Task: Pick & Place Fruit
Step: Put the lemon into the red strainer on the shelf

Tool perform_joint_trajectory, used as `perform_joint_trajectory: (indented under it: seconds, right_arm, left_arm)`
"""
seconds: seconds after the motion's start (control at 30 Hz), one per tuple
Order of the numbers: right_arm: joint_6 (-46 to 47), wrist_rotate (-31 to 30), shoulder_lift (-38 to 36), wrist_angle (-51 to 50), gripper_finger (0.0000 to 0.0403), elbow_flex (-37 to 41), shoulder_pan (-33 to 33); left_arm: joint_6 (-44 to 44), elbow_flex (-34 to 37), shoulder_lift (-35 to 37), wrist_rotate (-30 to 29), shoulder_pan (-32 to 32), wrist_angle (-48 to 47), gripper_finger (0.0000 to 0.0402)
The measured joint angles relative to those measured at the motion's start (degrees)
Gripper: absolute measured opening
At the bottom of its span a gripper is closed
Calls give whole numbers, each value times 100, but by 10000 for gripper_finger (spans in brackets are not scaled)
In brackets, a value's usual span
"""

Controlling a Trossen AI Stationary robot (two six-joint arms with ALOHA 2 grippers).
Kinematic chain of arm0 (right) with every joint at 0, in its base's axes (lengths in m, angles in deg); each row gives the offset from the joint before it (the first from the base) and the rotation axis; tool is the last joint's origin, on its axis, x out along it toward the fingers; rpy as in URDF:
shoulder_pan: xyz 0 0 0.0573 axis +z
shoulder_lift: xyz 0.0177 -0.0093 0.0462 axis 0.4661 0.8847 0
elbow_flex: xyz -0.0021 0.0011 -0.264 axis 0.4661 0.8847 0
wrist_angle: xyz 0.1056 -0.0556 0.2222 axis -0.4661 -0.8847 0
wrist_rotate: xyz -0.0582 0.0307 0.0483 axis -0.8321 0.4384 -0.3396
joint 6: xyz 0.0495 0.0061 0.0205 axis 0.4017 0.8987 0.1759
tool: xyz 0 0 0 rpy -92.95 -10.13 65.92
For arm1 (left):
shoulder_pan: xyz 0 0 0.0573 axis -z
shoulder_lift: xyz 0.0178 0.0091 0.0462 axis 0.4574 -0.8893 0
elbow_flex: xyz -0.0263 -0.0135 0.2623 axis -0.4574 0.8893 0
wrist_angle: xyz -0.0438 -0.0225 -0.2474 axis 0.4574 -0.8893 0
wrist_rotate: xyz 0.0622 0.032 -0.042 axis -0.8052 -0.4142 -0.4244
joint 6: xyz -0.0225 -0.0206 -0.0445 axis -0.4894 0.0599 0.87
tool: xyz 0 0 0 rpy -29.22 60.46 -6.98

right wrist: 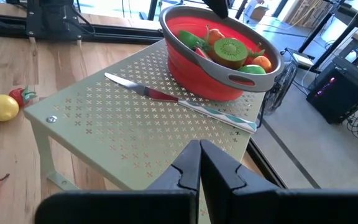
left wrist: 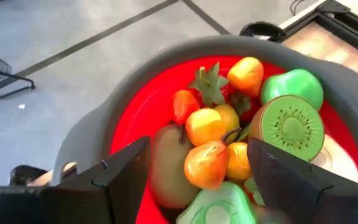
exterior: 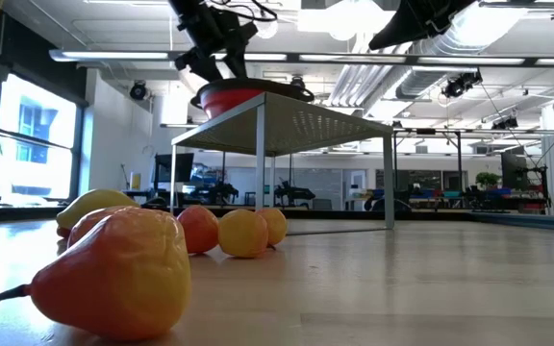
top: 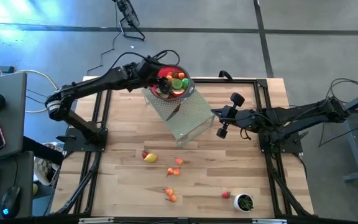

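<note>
1. The fruit (left wrist: 219, 140) is glossy moulded plastic. Most of it is heaped in a red bowl (top: 171, 83): a halved kiwi with a green seeded face, a green apple, round orange and yellow pieces, an orange-red pear with a dark stem and a tan pear.
2. More fruit lies loose on the worktop (top: 123, 186): a yellow lemon (top: 150, 158) touching a small red piece, a few orange pieces (top: 173, 171) nearer the middle, and a red piece (top: 226, 195) just beside a white cup (top: 244, 202).
3. The bowl is round with soft red walls and a stiff grey rim (left wrist: 185, 53) with handle slots. It stands at one corner of a perforated metal stand (right wrist: 117, 130), a pale green sheet punched with small crosses on thin legs.
4. A knife (right wrist: 179, 101) lies flat on the stand beside the bowl, with a silver blade and a patterned handle.
5. The left gripper (left wrist: 197, 171) hangs right over the heap, its dark flat jaws spread wide with nothing between them, flanking the pears.
6. The right gripper (right wrist: 199, 165) waits above the worktop just off the stand's other side, jaws pressed together on nothing.
7. The worktop is pale wooden planking in a black metal frame.
</note>
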Motion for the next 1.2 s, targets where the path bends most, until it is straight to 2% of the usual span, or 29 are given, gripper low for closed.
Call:
perform_joint_trajectory:
  seconds: [0.13,0.37,0.47,0.77,0.97,1.2]
  right_arm:
    - [2,0,0,-1,2,0,7]
    - [5,-93,0,4,3,0,7]
    - [26,-22,0,7,3,0,7]
    - [170,-19,0,5,3,0,7]
    - [142,-20,0,4,3,0,7]
    - [131,-20,0,7,3,0,7]
  left_arm:
    - [26,0,79,9,2,-163,262]
    - [1161,0,101,735,124,-172,262]
    - [1343,0,87,906,184,-180,262]
    - [1079,0,81,874,225,101,262]
    - [246,0,79,457,227,163,262]
    - [273,0,77,455,227,165,262]
